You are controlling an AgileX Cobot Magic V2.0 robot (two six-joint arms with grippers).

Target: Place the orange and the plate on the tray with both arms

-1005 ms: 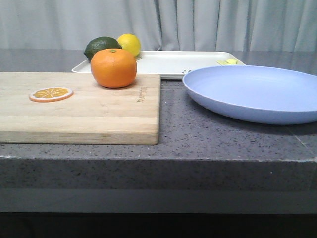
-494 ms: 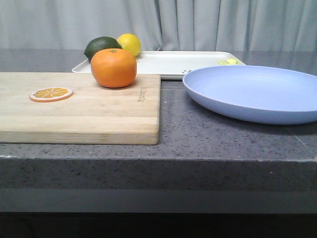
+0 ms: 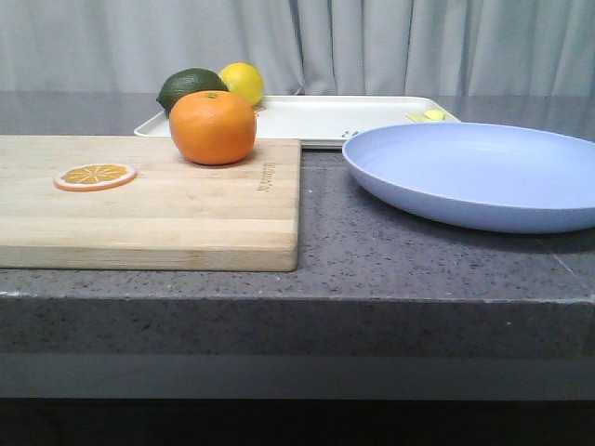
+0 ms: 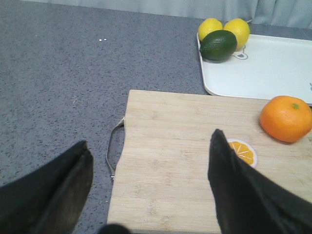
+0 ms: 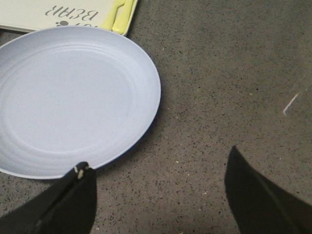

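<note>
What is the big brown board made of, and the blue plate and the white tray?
The light rectangular cutting board looks like wood: pale glued strips with grain lines, unvarnished. The wide pale lavender-blue plate looks like matte plastic or a similar moulded material, smooth with faint rings and no shine. The flat cream-white tray also seems plastic, with printed letters, though the look alone can't settle it.

- Soft, even light overall; my views stay sharp, without glare.
- The plate casts a dim shadow on the worktop.
- My close end effector fingers blur darkly.
</note>
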